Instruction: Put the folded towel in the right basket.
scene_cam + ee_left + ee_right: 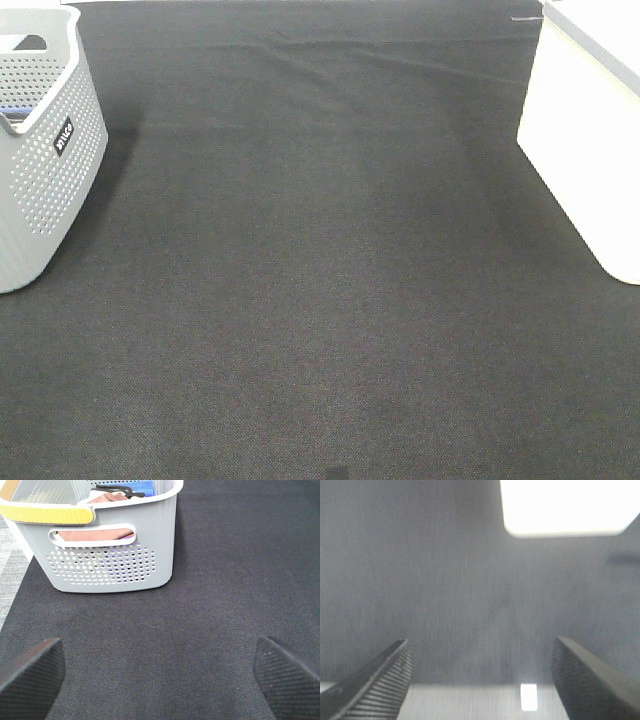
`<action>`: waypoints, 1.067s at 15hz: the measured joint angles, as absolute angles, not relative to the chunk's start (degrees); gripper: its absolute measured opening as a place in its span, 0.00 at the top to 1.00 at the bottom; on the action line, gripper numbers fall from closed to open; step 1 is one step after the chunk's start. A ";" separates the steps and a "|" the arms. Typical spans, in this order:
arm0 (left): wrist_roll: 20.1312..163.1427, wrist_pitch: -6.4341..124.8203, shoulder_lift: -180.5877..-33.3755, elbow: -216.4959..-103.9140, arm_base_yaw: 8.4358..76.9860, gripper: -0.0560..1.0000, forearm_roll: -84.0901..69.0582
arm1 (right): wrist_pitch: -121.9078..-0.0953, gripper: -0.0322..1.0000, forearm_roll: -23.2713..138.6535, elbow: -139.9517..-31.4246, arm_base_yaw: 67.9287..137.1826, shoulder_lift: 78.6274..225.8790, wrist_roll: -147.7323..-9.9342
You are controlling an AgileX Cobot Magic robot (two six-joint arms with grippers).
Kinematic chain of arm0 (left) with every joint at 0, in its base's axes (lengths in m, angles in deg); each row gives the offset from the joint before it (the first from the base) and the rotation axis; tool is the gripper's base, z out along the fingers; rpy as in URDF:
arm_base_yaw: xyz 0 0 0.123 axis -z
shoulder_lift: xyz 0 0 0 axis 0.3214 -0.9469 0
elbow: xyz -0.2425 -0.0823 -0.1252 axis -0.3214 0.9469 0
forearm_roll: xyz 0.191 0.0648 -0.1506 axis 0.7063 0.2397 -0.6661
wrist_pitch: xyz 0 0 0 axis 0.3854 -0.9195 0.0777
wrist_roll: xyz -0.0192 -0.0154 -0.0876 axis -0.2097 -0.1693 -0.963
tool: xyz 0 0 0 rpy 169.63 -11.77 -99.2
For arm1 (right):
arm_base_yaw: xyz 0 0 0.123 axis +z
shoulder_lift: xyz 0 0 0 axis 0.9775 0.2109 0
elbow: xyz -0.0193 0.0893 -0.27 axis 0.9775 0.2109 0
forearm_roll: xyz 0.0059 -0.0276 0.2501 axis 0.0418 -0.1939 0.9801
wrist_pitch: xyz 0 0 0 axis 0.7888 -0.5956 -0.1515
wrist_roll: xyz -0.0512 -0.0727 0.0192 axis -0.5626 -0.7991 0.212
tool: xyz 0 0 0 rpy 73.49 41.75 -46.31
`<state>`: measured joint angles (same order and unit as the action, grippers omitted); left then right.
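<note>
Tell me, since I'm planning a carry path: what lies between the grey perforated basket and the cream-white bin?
Only bare dark mat, as the exterior high view shows. The grey perforated basket stands at its left edge, the cream-white bin at its right.

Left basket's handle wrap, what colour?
Yellow handle on the grey perforated basket; clearest in the left wrist view.

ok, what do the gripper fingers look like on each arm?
Only the fingers show, in the wrist views. Left gripper: black fingers with a fine dotted, woven-looking texture and rounded tips. Right gripper: dark fingers, blurred, one showing ribbed ridges. No cables, markings or arm links visible.
</note>
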<state>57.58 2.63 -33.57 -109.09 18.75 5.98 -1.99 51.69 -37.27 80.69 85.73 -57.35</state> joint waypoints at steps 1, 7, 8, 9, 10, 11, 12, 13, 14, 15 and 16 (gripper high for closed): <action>57.58 2.63 -33.57 -109.09 18.75 0.02 5.98 | -1.81 0.26 51.63 -37.27 80.69 82.87 -57.35; 57.58 2.63 -33.57 -109.09 18.75 0.02 5.98 | -0.32 0.26 51.86 -37.27 80.69 78.74 -57.35; 57.58 2.63 -33.57 -109.09 18.75 0.02 5.98 | -0.15 0.26 51.97 -37.27 80.69 78.74 -57.35; 57.58 2.63 -33.57 -109.09 18.75 0.02 5.98 | -0.15 0.26 52.09 -37.27 80.69 78.74 -57.35; 57.58 2.63 -33.57 -109.09 18.75 0.02 5.98 | -0.15 0.26 52.09 -37.27 80.69 78.74 -57.35; 57.58 2.63 -33.57 -109.09 18.75 0.02 5.98 | -0.15 0.26 52.09 -37.27 80.69 78.74 -57.35; 57.58 2.63 -33.57 -109.09 18.75 0.02 5.98 | -0.61 0.26 52.15 -37.15 80.69 78.74 -57.40; 57.58 2.63 -33.57 -109.09 18.75 0.02 5.98 | -2.85 0.26 52.15 -36.87 80.69 78.74 -57.80; 57.58 2.63 -33.57 -109.09 18.75 0.02 5.98 | -4.68 0.26 52.15 -36.47 80.69 78.74 -58.38; 57.58 2.63 -33.57 -109.09 18.75 0.02 5.98 | -6.68 0.26 52.15 -35.55 80.69 78.74 -59.52; 57.58 2.63 -33.57 -109.09 18.75 0.02 5.98 | -7.89 0.26 52.15 -34.75 80.69 78.74 -60.27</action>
